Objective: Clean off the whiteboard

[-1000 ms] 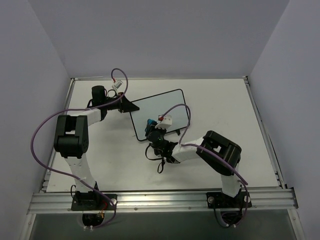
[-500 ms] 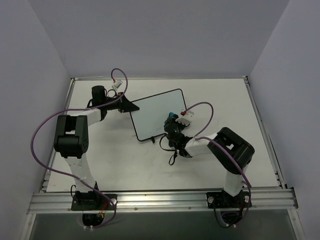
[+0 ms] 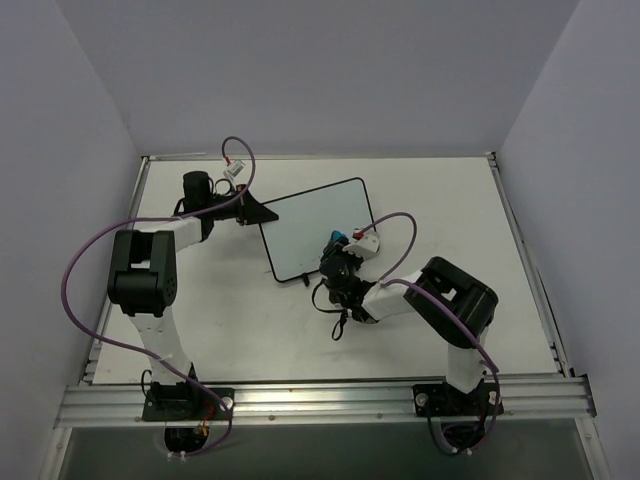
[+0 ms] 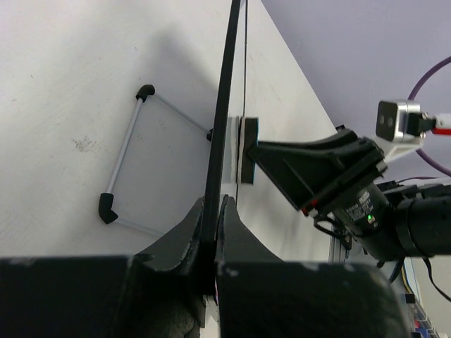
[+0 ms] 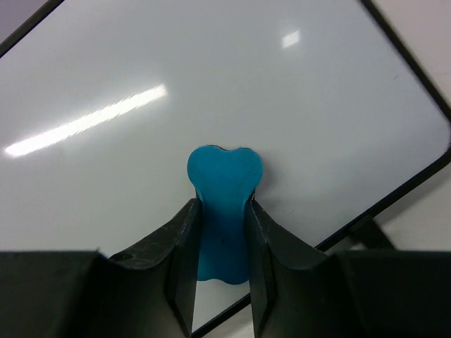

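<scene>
Black left gripper [image 3: 246, 212] pinched on left edge of small black-framed white whiteboard [image 3: 318, 226], propped up mid-way across white bench [image 3: 215, 325], toward far edge. Blue bone-shaped eraser [image 5: 224, 170] clamped in right gripper [image 5: 222, 208], pressed against board face near its near-right corner.

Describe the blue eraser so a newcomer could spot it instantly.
On the large white tabletop stands a small black-framed white whiteboard, near the centre. The right arm's black two-finger gripper reaches its face, pinching a small blue bone-shaped eraser. It is the only blue thing at the board.
</scene>
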You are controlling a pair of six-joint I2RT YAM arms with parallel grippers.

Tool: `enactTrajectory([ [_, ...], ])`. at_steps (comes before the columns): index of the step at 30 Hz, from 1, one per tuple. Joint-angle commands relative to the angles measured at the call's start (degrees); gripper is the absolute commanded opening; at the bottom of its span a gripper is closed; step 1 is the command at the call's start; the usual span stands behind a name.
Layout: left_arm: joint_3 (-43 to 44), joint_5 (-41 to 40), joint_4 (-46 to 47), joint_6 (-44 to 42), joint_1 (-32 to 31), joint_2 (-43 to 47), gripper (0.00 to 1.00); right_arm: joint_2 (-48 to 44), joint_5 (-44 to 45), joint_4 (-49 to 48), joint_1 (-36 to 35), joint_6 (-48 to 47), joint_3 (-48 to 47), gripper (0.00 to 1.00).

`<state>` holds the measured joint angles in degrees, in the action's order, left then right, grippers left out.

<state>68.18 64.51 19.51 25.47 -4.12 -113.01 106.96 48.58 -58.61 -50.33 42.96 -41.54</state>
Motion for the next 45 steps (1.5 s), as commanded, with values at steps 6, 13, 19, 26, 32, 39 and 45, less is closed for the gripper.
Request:
enactTrajectory([
  [6, -0.8, -13.1, -2.4, -11.4, 0.0, -1.4, 0.02, 5.3, -4.3, 1.1, -7.6, -0.6, -5.0, 0.0],
  [13, -0.7, -13.1, -2.5, -11.3, 0.1, -1.5, 0.02, 7.6, -4.3, 0.1, -10.8, -1.0, -7.6, 0.0],
  [19, -0.6, -13.1, -2.5, -11.4, 0.0, -1.4, 0.02, 8.7, -5.6, 0.1, -11.5, -3.1, -9.7, 0.0],
  [26, -0.7, -13.1, -2.5, -11.5, 0.0, -1.3, 0.02, 6.4, -3.5, 1.6, -8.4, -3.1, -7.0, 0.0],
  [32, -0.7, -13.1, -2.5, -11.4, 0.0, -1.5, 0.02, 1.2, -4.4, 3.4, -0.9, 0.0, -1.4, 0.0],
  [39, -0.6, -12.9, -2.5, -11.4, 0.1, -1.5, 0.02, -4.0, -5.9, 3.4, 6.5, 2.3, 7.0, 0.0],
  [45, -0.5, -12.8, -2.5, -11.4, 0.1, -1.5, 0.02, -4.3, -7.9, 1.1, 8.3, 2.7, 9.7, 0.0],
])
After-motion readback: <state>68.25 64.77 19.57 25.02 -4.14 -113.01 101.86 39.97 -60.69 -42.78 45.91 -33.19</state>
